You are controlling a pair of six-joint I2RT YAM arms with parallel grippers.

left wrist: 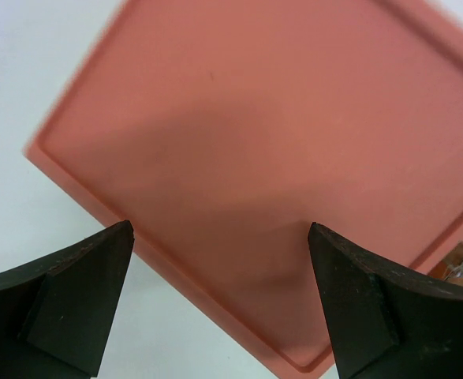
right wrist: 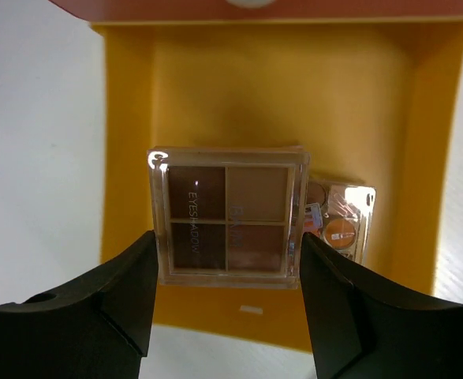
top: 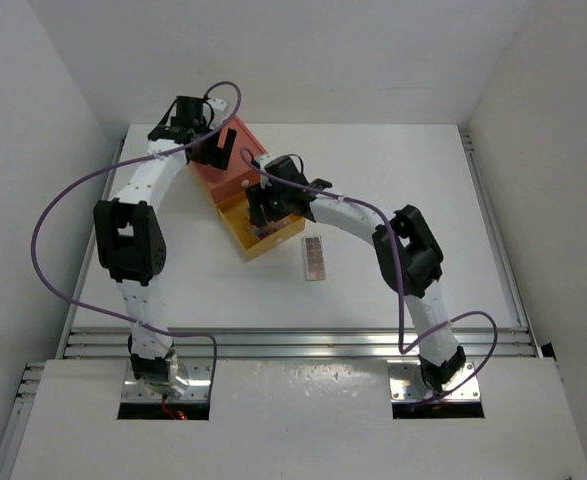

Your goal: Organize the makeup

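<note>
1. Hovering at the far left, the left gripper (left wrist: 221, 227) has its jaws spread wide with nothing between them. It hangs over the salmon-orange top of the drawer box (left wrist: 278, 142), probably ready to steady the box while the drawer is loaded.
2. The drawer box sits far-centre on the table (top: 423, 200). No writing shows on its top.
3. The yellow drawer (right wrist: 278, 103) stands pulled out toward the near right, open so the makeup can go in.
4. The right gripper (right wrist: 227, 237) is over the drawer, jaws partway in and pinching the two side edges of an eyeshadow palette (right wrist: 229, 197). It holds the palette flat, lid up, probably so it goes in level.
5. White print on the held palette reads "EYESHADOW". A fainter word beside it is too blurred to read. There are four brown and tan pans under a clear lid.
6. A second palette (right wrist: 341, 221) lies in the drawer, right of the held one and partly beneath it. Its tiny labels are unreadable.
7. A loose palette (top: 315, 257) lies on the table right of the drawer, apart from it, not yet stowed. No text is legible.
</note>
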